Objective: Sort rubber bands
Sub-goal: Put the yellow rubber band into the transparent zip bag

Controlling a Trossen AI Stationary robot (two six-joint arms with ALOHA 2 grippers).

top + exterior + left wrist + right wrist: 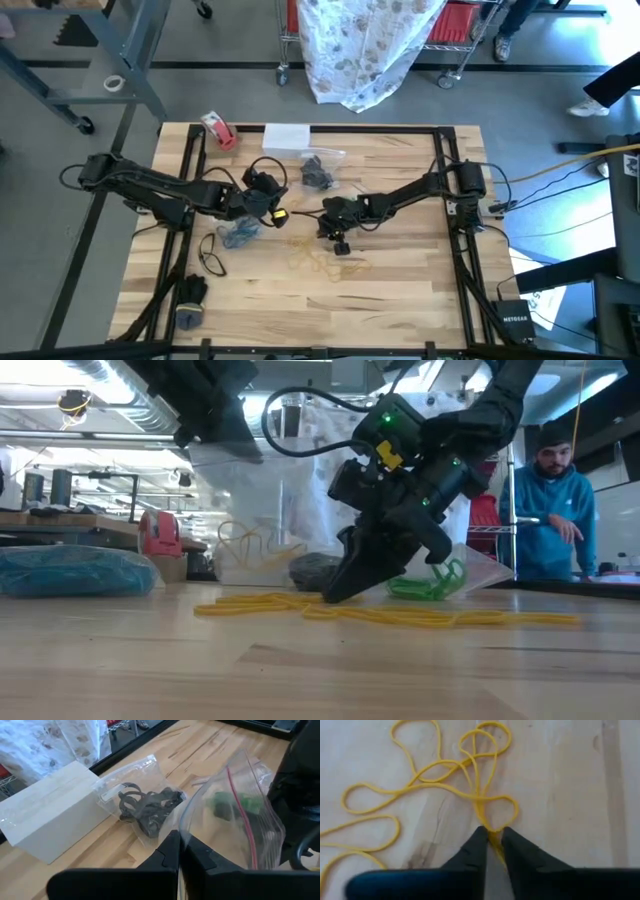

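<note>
Right gripper: down on the tabletop near its middle, fingers nearly together, pinching a strand of the yellow rubber bands.
Yellow rubber bands: loose tangle lying flat on the wood, towards the near edge from the centre.
Left gripper: fingers closed, clamped on the rim of a clear bag with yellow bands inside.
Black bands: in another clear bag beside a white box, by the far edge.
</note>
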